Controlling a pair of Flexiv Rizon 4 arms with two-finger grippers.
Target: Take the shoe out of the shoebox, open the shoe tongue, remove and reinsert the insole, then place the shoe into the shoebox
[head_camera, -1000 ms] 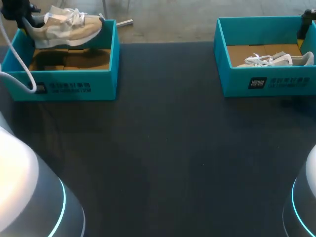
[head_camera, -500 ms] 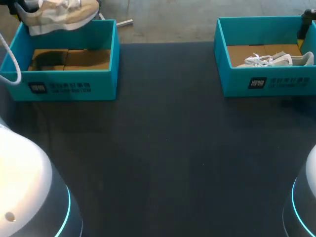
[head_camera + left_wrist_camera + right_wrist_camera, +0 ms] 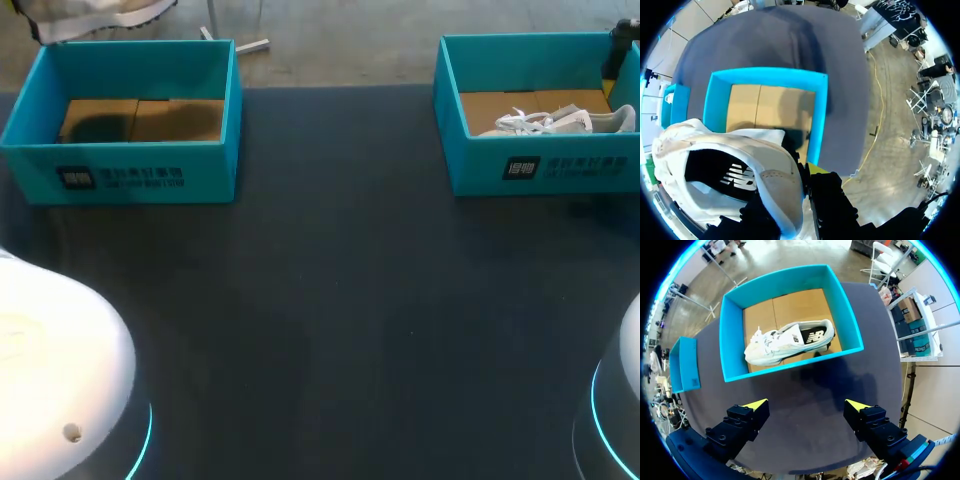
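Seen from above, the shoe hangs at the far left corner, clear above the left shoebox, whose cardboard floor lies bare. Across the table, the right shoebox holds a second shoe. Off the left wrist, the left gripper is pinched on the shoe's collar, one finger inside the opening and one outside, with the box well below. Off the right wrist, the right gripper hovers above its box, fingers spread wide and holding nothing. I'd say the taking-out step is nearly finished. Next the shoe wants setting down on open table, where the free claw can pull the tongue back.
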